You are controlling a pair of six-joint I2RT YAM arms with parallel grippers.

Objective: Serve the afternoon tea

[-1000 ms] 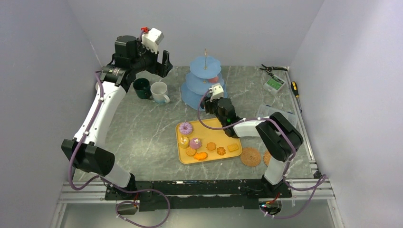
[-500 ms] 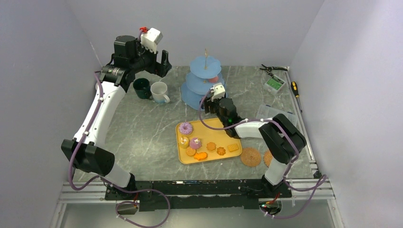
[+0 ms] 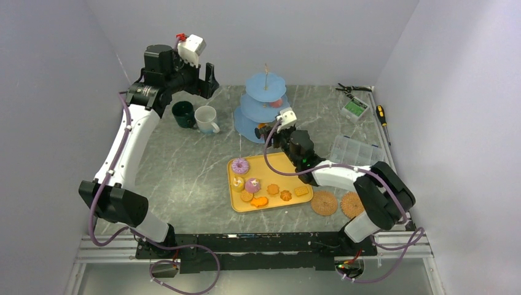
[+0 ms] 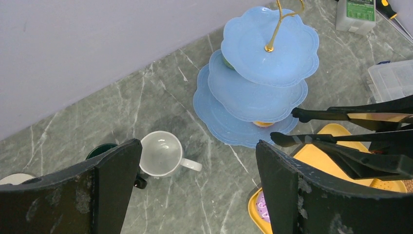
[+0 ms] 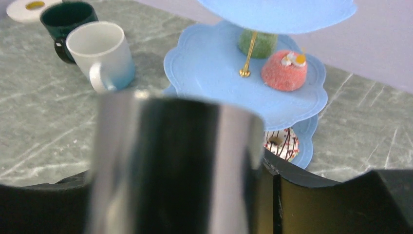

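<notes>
Right gripper with tongs shifted right by stand; elbow swung outward, uncovering second coaster.

Light-blue stand, white mug beside dark green mug — yellow tray nearer

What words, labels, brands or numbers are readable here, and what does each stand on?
No text can be quoted: none is readable.
Green label on the small box at the back right: printed lines, too small and blurred to read.
White mug, blue stand, yellow tray: no writing shows.
</notes>
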